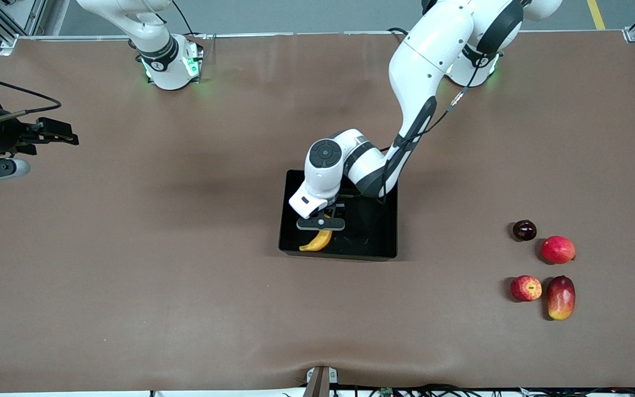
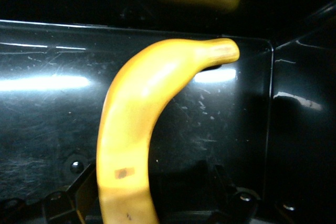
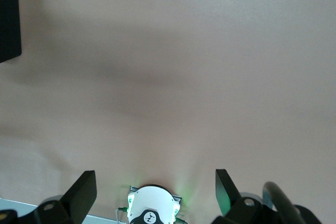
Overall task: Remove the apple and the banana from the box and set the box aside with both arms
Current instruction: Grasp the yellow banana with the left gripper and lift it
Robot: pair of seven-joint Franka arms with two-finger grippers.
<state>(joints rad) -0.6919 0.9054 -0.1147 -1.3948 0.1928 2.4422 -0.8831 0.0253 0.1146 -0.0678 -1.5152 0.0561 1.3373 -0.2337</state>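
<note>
Left arm reached down into the black tray (image 1: pixel 378 242) at table centre; left gripper (image 1: pixel 321 223) was closing around the banana (image 1: pixel 317 241), seemingly touching the tray floor. Right gripper (image 1: pixel 47 132) waited spread apart over the right arm's end. Apple (image 1: pixel 526 288) sat toward the left arm's end.

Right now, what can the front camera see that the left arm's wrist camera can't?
Only the front view shows the whole brown table, both arms, the right claw waiting open over the right arm's end, and the apple with other fruits toward the left arm's end. Only the left wrist view shows the banana's small brown mark and the tray's scratched floor. Both show the banana in the black tray.
</note>
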